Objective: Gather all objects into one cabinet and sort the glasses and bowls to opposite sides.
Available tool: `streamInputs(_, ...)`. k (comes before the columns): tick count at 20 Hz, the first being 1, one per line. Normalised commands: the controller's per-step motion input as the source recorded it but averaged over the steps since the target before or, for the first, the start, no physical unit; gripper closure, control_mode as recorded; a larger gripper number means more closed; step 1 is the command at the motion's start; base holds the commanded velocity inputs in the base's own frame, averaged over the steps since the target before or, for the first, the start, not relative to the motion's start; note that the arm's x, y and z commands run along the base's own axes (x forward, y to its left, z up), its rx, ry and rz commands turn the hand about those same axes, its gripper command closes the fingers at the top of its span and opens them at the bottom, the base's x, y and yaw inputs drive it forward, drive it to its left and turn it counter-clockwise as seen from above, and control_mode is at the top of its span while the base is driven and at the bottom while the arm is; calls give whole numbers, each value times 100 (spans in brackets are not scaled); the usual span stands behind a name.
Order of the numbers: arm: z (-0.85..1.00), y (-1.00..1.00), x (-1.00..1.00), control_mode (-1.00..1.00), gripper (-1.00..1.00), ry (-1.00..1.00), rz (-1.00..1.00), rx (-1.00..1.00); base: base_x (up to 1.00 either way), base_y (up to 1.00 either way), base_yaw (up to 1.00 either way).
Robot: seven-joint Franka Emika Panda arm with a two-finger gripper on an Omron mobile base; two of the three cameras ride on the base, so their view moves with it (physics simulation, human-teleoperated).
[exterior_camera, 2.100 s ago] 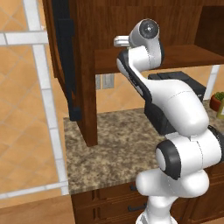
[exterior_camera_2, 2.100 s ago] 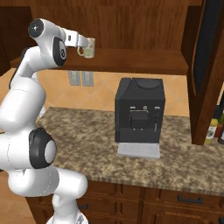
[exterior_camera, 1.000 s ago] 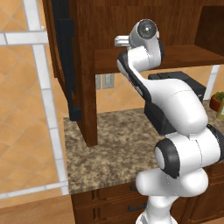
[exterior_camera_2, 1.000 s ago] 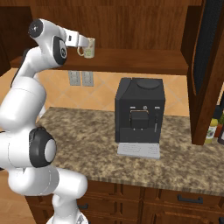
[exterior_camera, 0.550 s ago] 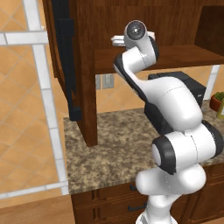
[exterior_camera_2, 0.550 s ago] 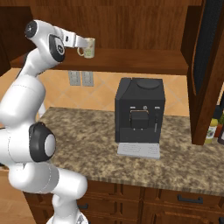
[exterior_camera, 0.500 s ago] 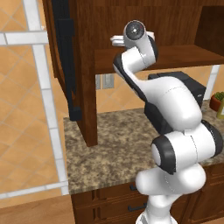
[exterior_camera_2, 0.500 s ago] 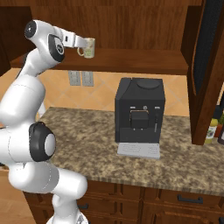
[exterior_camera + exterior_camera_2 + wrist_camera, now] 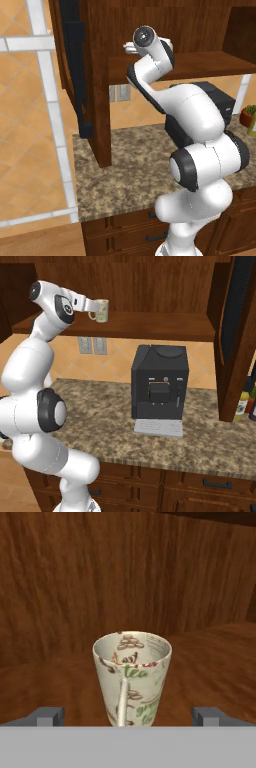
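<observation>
**Mug on the cabinet shelf, end effector spread wide**

We see our end effector (image 9: 128, 716) reaching into the cabinet (image 9: 150, 276) at shelf height, its two fingertips (image 9: 49, 716) standing far apart. Between them, touching neither, stands the mug (image 9: 132, 677): cream-coloured, printed with brown and green lettering and patterns, its thin handle turned toward our hand camera. It stands upright on the wood shelf (image 9: 210, 657), with the cabinet's wooden back wall behind it.

From our right base camera, the mug (image 9: 100, 310) shows just off the tip of the hand, on the left part of the shelf (image 9: 165, 326). Below the shelf, a black coffee machine (image 9: 159, 388) stands on the speckled stone worktop (image 9: 100, 416), and a few bottles (image 9: 243, 403) stand at the far right beside an open cabinet door (image 9: 235, 331).

From our left base camera, the arm bends up to the shelf (image 9: 200, 65), and another open door with a long black bar handle (image 9: 77, 75) hangs at the left. A small potted plant (image 9: 247, 115) sits at the right edge.
</observation>
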Motion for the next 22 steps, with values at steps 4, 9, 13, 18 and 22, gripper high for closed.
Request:
streamInputs(4, -21, 0, 11, -100, -100, 1, -10, 0, 0, 0, 0)
streamInputs(9, -17, 0, 7, -100, -100, 0, -10, 0, 0, 0, 0)
streamInputs(13, -2, 0, 19, -100, -100, 0, -8, 0, 0, 0, 0)
streamInputs(18, 0, 0, 42, -100, -100, 1, -7, 0, 0, 0, 0)
streamInputs(22, 0, 0, 15, -100, -100, 0, -1, 0, 0, 0, 0)
